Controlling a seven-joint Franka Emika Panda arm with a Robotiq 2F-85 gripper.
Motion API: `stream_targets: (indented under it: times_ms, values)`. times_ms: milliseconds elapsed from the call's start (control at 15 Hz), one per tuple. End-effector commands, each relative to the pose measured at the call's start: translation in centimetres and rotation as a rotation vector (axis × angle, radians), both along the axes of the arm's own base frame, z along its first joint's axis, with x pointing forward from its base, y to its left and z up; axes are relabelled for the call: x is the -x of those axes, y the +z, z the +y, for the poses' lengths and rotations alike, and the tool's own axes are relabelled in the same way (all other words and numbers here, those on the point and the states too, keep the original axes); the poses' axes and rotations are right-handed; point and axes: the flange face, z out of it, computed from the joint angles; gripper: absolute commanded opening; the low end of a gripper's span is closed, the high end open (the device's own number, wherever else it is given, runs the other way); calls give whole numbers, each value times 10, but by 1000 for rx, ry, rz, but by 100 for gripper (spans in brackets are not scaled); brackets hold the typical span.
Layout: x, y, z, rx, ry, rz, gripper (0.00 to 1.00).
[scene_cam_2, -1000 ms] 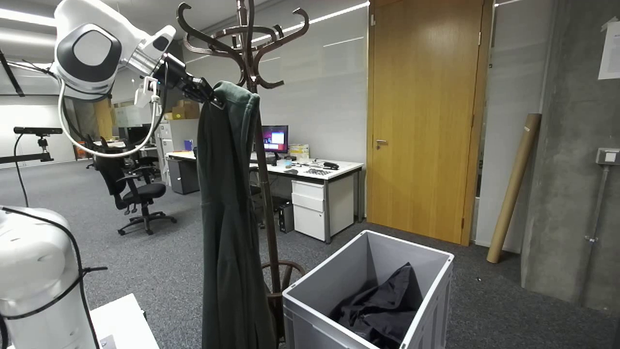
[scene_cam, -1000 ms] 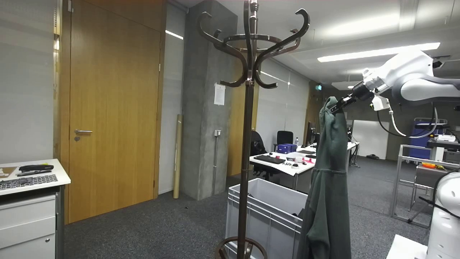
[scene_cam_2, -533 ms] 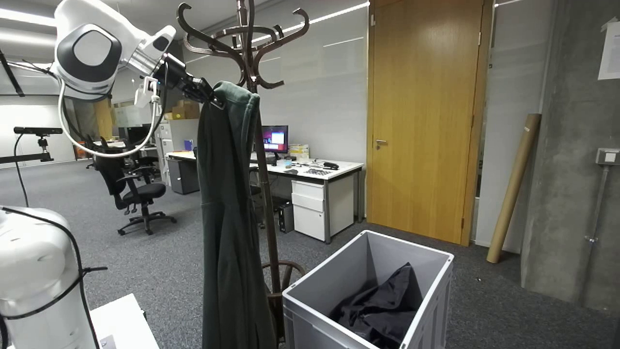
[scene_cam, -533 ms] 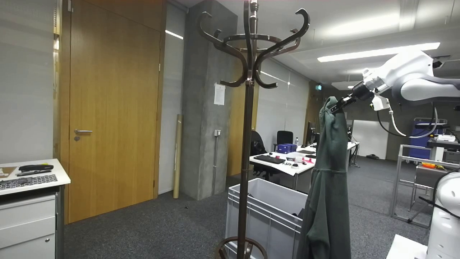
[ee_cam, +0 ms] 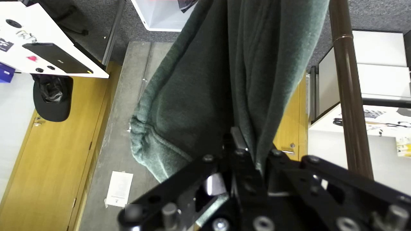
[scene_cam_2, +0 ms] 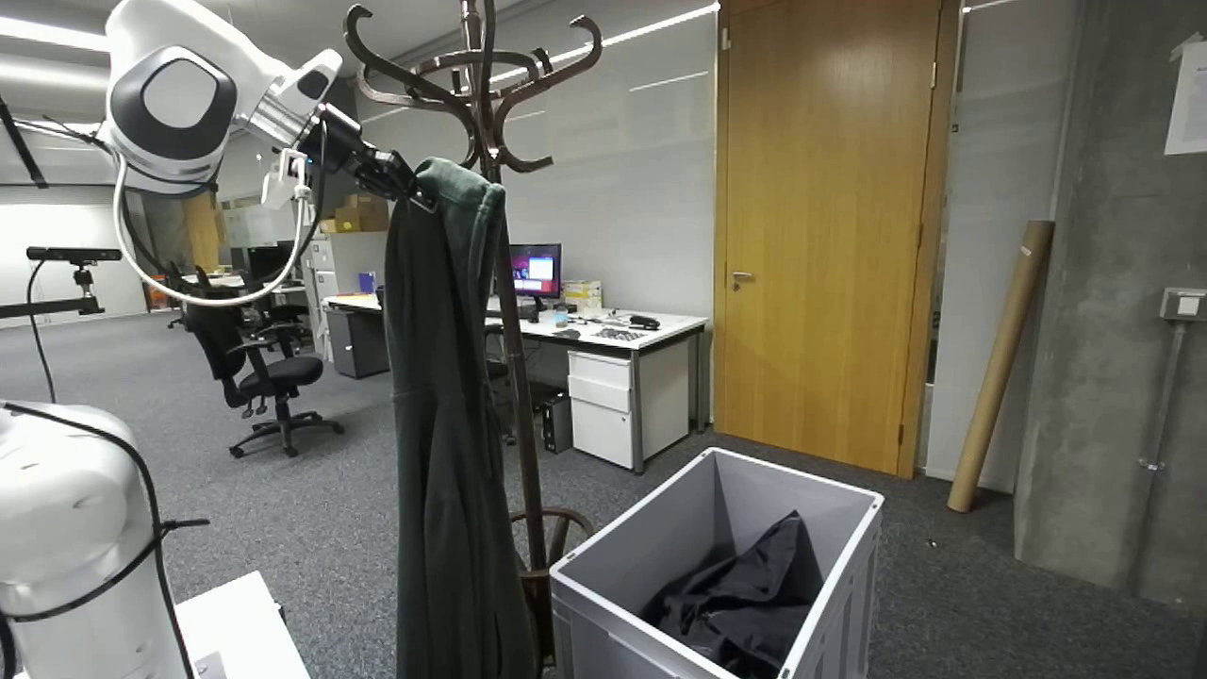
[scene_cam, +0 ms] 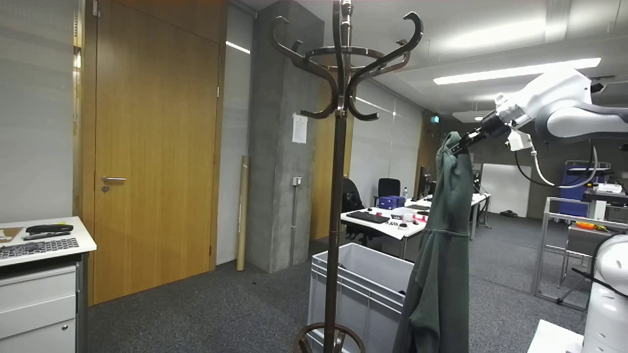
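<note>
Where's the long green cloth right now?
In an exterior view, the green cloth hangs from the gripper left of center, next to the coat stand and to the left of the gray bin.

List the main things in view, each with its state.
End effector: closed, gripping
Green garment: hanging, pinched near its top
Coat stand: standing
Gray crate: uncovered
Dark cloth: crumpled inside the crate
Wooden door: closed
Desk drawers: shut
Monitor: switched on
Ceiling light: lit
Cardboard tube: leaning

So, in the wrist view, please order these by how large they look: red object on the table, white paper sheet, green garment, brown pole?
1. Green garment
2. Brown pole
3. White paper sheet
4. Red object
The garment looks nearest the camera, which enlarges it.
</note>
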Motion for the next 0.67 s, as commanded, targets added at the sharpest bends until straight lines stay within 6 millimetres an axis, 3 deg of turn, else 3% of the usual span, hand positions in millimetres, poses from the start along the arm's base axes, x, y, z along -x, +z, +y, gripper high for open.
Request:
stream_targets:
  times_ms: [0, 133, 200, 267, 600]
  values:
    - [0, 1, 0, 0, 0, 1, 9]
    - [0, 1, 0, 0, 0, 1, 9]
    - [0, 1, 0, 0, 0, 1, 2]
    - [-5, 1, 0, -5, -2, -3, 2]
    - [-50, 11, -14, -18, -65, -19, 2]
